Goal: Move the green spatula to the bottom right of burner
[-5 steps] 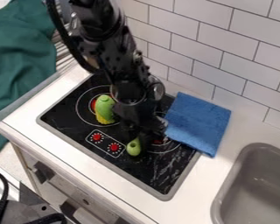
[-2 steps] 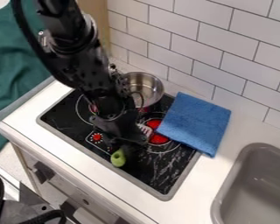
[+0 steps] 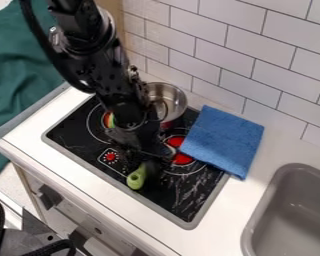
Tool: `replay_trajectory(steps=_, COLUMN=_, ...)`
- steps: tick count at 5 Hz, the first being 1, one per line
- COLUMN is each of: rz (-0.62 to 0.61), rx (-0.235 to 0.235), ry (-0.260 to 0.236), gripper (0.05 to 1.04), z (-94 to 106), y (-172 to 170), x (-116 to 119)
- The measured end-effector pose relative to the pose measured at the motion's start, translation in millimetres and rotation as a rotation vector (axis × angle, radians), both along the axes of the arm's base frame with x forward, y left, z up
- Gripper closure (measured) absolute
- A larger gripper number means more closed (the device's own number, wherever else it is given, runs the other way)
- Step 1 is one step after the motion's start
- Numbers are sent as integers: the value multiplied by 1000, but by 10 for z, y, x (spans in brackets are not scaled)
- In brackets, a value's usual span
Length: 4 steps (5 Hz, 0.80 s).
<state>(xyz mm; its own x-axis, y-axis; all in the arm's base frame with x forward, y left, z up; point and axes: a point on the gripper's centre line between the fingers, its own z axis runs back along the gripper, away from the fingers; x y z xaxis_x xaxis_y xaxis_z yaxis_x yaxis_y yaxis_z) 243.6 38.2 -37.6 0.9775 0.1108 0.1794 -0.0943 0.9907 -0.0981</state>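
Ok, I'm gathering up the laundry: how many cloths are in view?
2. The blue cloth lies partly over the stove, partly on the counter; the large green cloth is at the far left, beyond the counter.

The white counter point(image 3: 275, 145) is being brightly lit, while highlights (small, whitish ones) are being thrown back by the metal pot point(image 3: 175, 95).

Fixed cam, above worktop point(image 3: 245, 195), looks down at a slant on stove point(image 3: 72, 139), faces tiled wall point(image 3: 256, 62) at upper right. Mid-close: whole stovetop fits, sink point(image 3: 251, 227) cropped at right edge.
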Motion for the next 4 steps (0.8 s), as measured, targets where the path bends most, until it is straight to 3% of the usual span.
replay_trajectory(steps=1, rz=-10, rx=7, ry=49, gripper=127, z=46, y=7, x=-9)
replay_trajectory(steps=2, rz=61, rx=98, ry=14, gripper=75, z=580, y=51, x=15)
replay_trajectory(steps=3, rz=85, rx=160, ry=-36, gripper=81, z=998, y=53, x=-36)
replay_trajectory(steps=4, rz=58, rx=166, ry=-39, gripper=82, z=1195, y=50, x=-47)
